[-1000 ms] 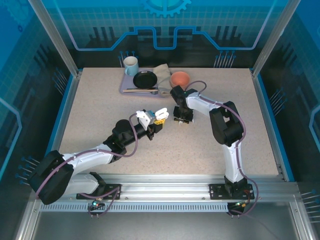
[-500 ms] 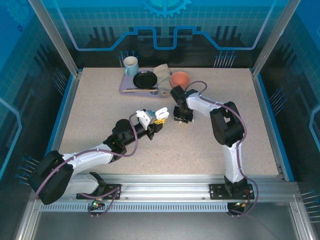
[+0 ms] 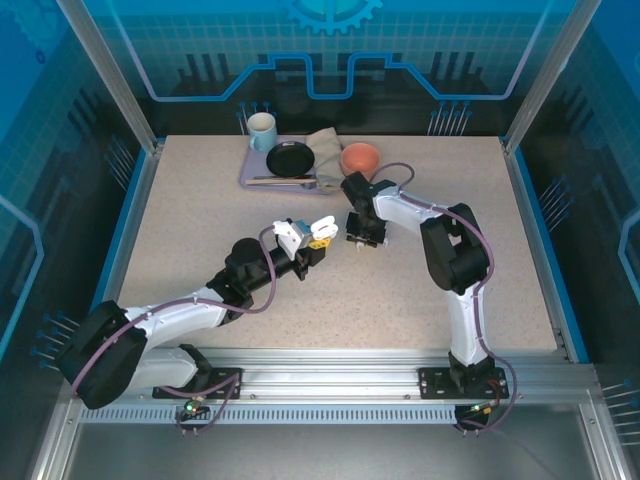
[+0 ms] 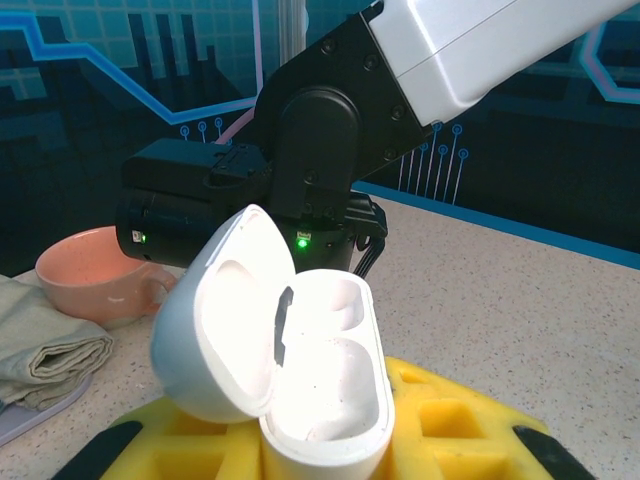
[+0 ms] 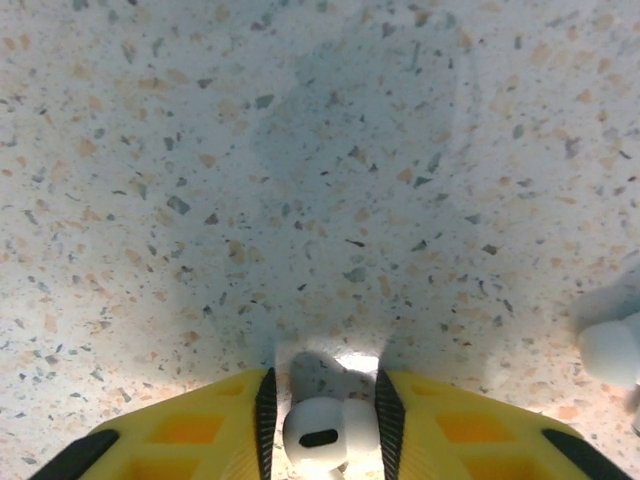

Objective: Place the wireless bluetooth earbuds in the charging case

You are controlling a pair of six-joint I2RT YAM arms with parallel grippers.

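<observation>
- Nothing visible has shifted over the last second: both arms sit as they did, meeting mid-table.
- Left gripper (image 3: pixel 317 240) is clamped shut on the case (image 4: pixel 325 400), with its yellow fingers under the base. The lid (image 4: pixel 225 335) is swung open to the left, and the mouth faces up, tilted toward the right arm.
- Right gripper (image 5: pixel 322 425) points down at the table (image 5: pixel 300 150). It is partly closed, with a white earbud (image 5: pixel 320 432) on the table between its pads, not yet gripped. The bulb faces the wrist camera and the stem is hidden, so I cannot tell the earbud's long axis.
- A second earbud (image 5: pixel 608 352) lies blurred on the table at the right edge of that wrist view.
- From above, the case sits just left of the right gripper, apart from it.
- The right arm likely has to grip, lift, carry the earbud left over the mouth and lower it stem-first. The wells look empty, though glare leaves doubt.
</observation>
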